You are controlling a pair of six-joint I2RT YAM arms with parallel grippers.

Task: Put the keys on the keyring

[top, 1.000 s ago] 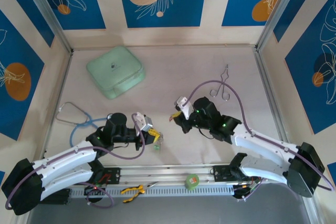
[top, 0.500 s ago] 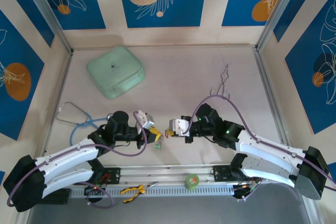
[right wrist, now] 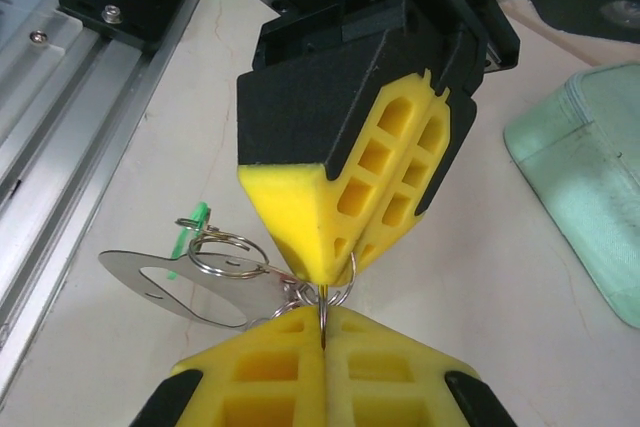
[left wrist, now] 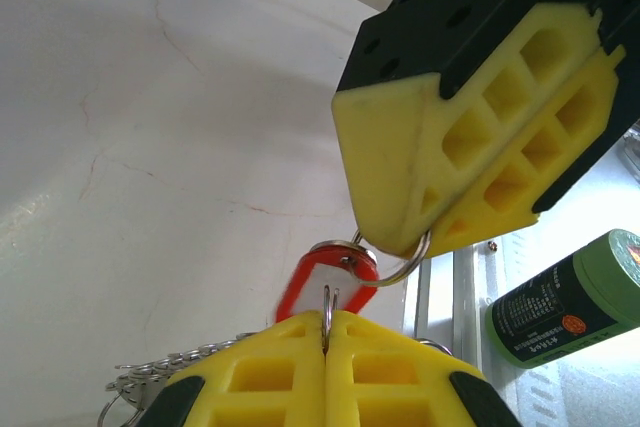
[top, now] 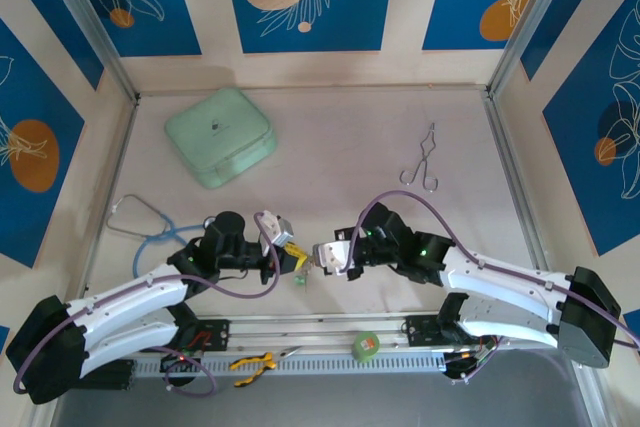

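Pinching the keyring's small wire loop (left wrist: 326,303) in the clenched left gripper (left wrist: 325,325), red key head lying just past its tips. Gripping the larger ring (left wrist: 405,269) at that head's end with the right gripper (left wrist: 424,239), clamped shut too, tip to tip with the left. Dangling just off one side of both tips: green-headed key (right wrist: 190,232) and pale keyring (right wrist: 160,287), joined by rings; chain (left wrist: 165,372) beside the left fingers. Farther out: green tape roll (left wrist: 560,297), forceps (top: 425,162), mint-green case (top: 220,135).
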